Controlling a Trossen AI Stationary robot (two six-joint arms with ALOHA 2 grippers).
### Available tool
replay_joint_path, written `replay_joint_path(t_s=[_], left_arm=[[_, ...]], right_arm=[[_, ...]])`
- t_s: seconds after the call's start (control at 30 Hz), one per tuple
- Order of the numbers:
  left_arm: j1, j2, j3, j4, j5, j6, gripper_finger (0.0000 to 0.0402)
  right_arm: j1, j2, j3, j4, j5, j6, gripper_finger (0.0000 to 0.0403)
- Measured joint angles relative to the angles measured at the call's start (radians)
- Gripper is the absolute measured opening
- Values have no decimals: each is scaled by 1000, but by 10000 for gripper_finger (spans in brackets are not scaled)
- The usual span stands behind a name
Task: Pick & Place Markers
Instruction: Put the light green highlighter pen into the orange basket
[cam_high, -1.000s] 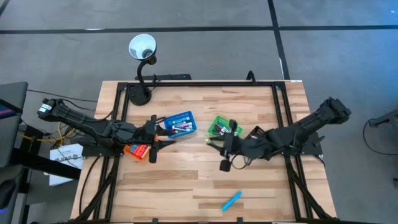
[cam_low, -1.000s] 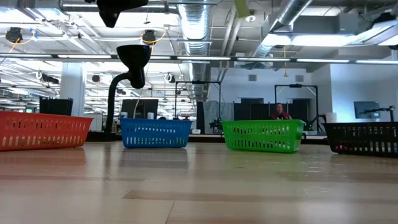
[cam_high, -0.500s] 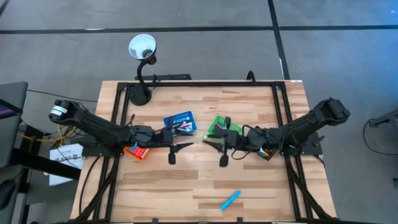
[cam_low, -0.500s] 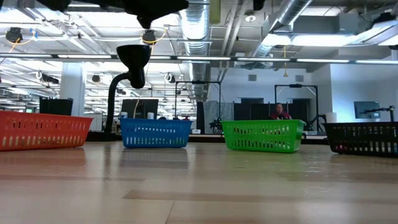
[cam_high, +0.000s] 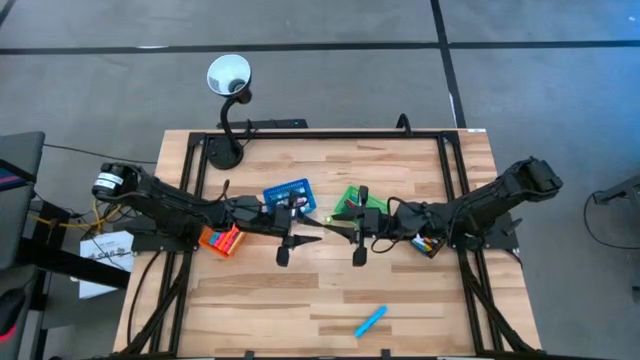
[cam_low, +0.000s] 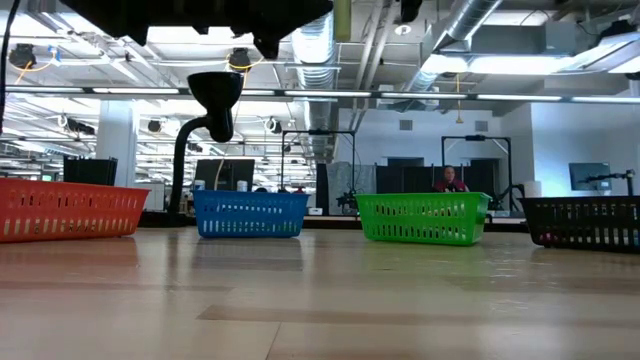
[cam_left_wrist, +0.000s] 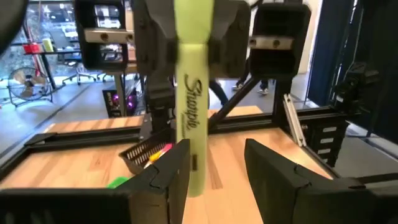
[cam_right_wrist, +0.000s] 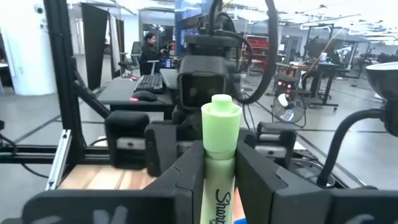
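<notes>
Left gripper (cam_high: 322, 238): now at table centre, facing the right gripper (cam_high: 329, 229).
Green marker (cam_right_wrist: 217, 167): between both (right clamps it).

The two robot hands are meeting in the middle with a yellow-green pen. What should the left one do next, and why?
Probably the left gripper should close on the marker. The right gripper is clamped on one end of it. The left gripper is open, with the marker's other end reaching between its fingers, close to one of them. So this looks like a handover.
</notes>
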Motion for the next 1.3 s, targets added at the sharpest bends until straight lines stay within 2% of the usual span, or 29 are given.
replay_joint_path(t_s=[0.3,0.47,0.93,1.13,1.3], left_arm=[[1,36,0,52,-25,-26,150],[0,36,0,53,-45,-26,150],[0,36,0,80,-70,-27,150],[0,36,0,83,-69,-27,150],[0,35,-1,68,-66,-39,150]], right_arm=[[-29,0,0,10,-14,51,66],[-58,0,0,14,-139,115,66],[-56,2,1,-5,-131,95,66],[-64,146,14,217,-138,47,66],[-70,217,28,285,-131,23,66]])
